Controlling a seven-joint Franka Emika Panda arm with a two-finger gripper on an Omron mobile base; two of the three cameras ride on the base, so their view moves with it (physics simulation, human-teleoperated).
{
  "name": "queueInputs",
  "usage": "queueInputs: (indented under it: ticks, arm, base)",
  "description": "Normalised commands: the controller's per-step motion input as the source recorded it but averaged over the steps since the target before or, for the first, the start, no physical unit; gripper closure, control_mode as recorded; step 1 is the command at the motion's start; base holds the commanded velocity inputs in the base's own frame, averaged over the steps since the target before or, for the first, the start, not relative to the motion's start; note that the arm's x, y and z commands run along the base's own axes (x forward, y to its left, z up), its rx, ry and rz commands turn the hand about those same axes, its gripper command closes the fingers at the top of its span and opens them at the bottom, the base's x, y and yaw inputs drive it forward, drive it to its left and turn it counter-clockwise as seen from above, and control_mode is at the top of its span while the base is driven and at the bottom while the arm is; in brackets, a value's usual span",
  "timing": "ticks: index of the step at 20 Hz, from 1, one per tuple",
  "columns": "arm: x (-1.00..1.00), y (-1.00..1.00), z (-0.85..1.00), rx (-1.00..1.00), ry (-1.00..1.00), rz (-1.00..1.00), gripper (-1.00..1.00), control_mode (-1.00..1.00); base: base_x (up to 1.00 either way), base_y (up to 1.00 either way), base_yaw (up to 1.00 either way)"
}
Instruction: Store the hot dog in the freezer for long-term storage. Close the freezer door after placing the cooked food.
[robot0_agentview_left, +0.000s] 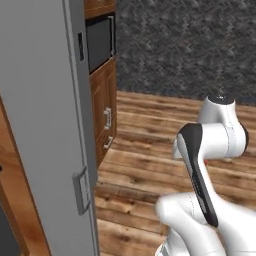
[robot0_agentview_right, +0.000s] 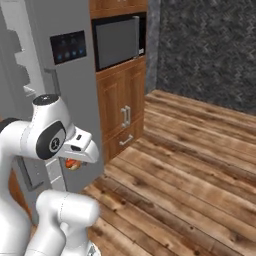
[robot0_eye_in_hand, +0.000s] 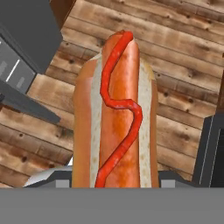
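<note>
Freezer door (robot0_agentview_left: 45, 125) is swung open, so the way in looks ready, but nothing's stored yet and the closing is still to do. Gripper (robot0_agentview_right: 75, 161) is clamped on the hot dog (robot0_eye_in_hand: 114, 113), low by the fridge. Orange-red sausage, tan bun, squiggly ketchup line on top.

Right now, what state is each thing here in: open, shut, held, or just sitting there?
hot dog: held in the gripper, above the wooden floor.
gripper: shut on the hot dog.
freezer door: swung open.
cabinet drawers: shut.
built-in oven: door shut.
</note>
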Motion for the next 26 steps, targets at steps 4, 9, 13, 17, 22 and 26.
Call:
queueInputs:
  ticks: [4, 9, 13, 17, 22, 26]
  arm:
    - [0.00, 0.00, 0.00, 0.00, 0.00, 0.00, 1.00, 1.00]
    - [0.00, 0.00, 0.00, 0.00, 0.00, 0.00, 1.00, 1.00]
    - [0.00, 0.00, 0.00, 0.00, 0.00, 0.00, 1.00, 1.00]
    - [0.00, 0.00, 0.00, 0.00, 0.00, 0.00, 1.00, 1.00]
    - [0.00, 0.00, 0.00, 0.00, 0.00, 0.00, 1.00, 1.00]
    - [0.00, 0.00, 0.00, 0.00, 0.00, 0.00, 1.00, 1.00]
  base:
    - [0.60, -0.55, 0.01]
    - [0.69, -0.57, 0.13]
    - [0.83, -0.42, 0.26]
    - [0.77, -0.52, 0.43]
    - [0.68, -0.47, 0.48]
    - [0.43, -0.26, 0.60]
